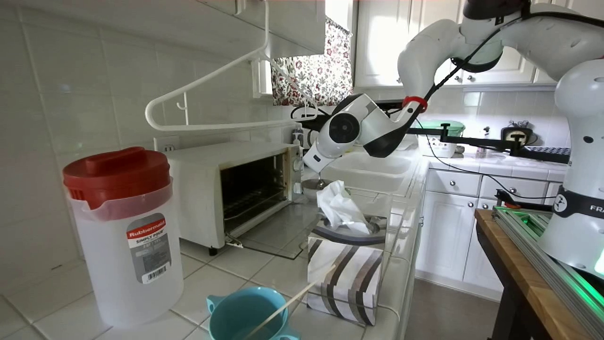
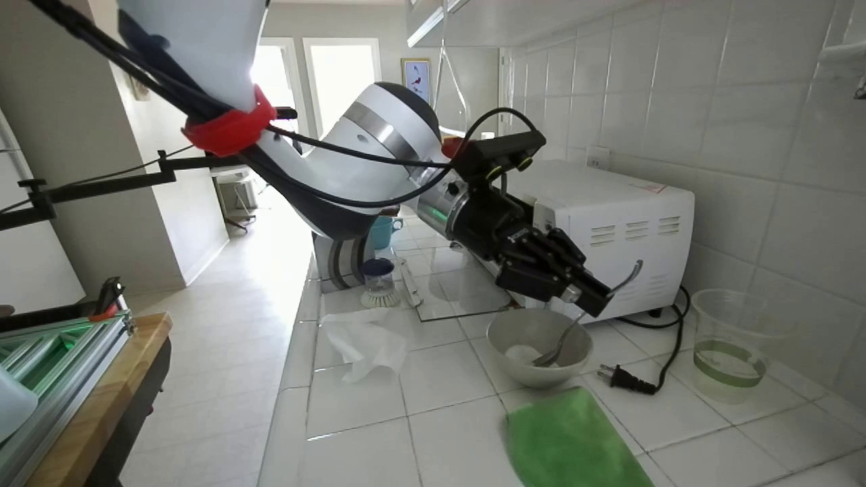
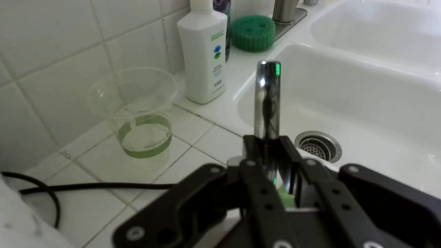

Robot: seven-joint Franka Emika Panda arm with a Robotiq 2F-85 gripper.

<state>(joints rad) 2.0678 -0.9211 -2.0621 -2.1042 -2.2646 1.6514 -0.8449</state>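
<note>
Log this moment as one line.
Fingers: closed on metal utensil | utensil's lower end: inside off-white bowl | bowl: on tiled counter | nearby: green cloth, power plug

Far openings (image 2: 344, 74): blown out to white; strongest light in an exterior view.
Floor (image 2: 230, 352): pale glare toward that source.
Curtain (image 1: 314, 78): backlit; window (image 1: 339, 8) above it overexposed.
Oven interior (image 1: 250, 184): deep shadow.
Table (image 1: 400, 236): bright sheen along its edge.
Metal rail (image 2: 74, 365): green-lit in both exterior views.
Utensil handle (image 3: 267, 100): sharp white and green highlights, wrist view.
Pincer (image 3: 268, 141): nearest parts soft, out of focus there.
</note>
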